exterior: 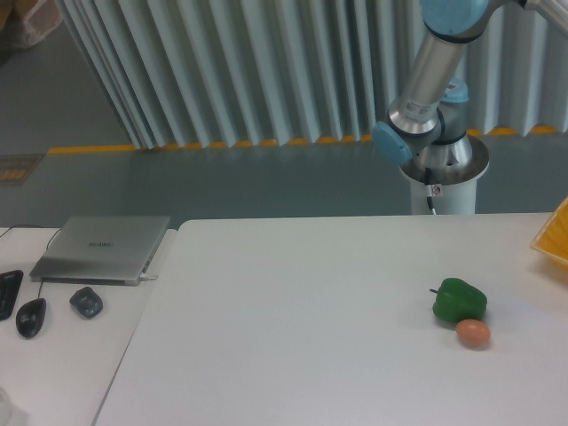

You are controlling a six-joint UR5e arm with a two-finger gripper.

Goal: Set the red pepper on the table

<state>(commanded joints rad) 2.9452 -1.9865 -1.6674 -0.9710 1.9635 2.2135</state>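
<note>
Red pepper not visible anywhere in view; gripper also out of frame, so cannot tell if fingers open or closed, or holding anything. Only arm (433, 71) seen, at 1 o'clock, rising out of top edge.

Advice for step: lower slowly onto bare part of table (293, 328), well apart from green pepper (460, 300) and small brown egg (473, 333) at 4 o'clock (they touch each other).

Surface white, matte. Laptop (102, 248) and mouse (31, 317) on side desk at 9 o'clock. Yellow thing (555, 232) at right edge. Ribbed wall behind.
</note>
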